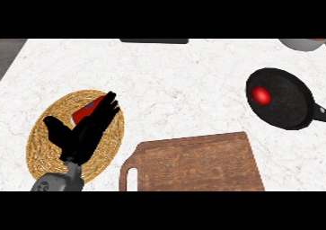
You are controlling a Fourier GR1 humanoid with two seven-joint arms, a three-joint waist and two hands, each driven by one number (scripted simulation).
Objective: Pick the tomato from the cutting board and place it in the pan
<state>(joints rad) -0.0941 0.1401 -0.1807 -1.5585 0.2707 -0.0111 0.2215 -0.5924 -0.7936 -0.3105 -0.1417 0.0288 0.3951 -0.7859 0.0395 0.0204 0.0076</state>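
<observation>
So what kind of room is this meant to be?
Most likely a kitchen counter: a pale marble-look worktop holds a wooden cutting board, a black pan with a tomato in it, and a woven placemat.

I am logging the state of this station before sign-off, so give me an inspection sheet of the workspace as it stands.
Surface: white marbled counter.
Job's things: red tomato lies in the black pan at the right; wooden cutting board at the near edge carries nothing.
Clutter: round woven mat at the left with a red object on it, partly hidden; dark flat item and a pale bowl at the far edge.
Robot hands: left robot hand open over the mat; right robot hand not in view.
Cables: nothing seen.
Surroundings: grey strip beyond the counter's left edge.
</observation>
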